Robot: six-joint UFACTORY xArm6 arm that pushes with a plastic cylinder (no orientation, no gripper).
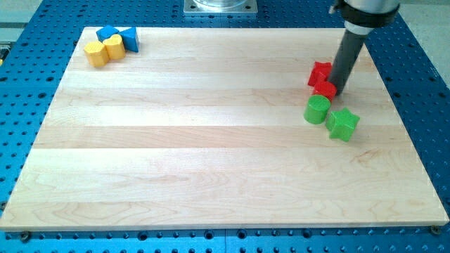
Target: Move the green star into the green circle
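The green star (343,124) lies at the view's right, just right of and slightly below the green circle (317,109), a green cylinder; the two look to touch or nearly touch. My tip (339,91) is above both, about 45 px above the star. It stands right beside two red blocks: a red star-like block (320,73) to its left and a red round block (325,89) touching it at its lower left. The red round block sits just above the green circle.
At the view's top left a cluster holds two blue blocks (107,33) (130,38) and two yellow blocks (96,53) (114,48). The wooden board (211,140) lies on a blue perforated table. The board's right edge is near the green star.
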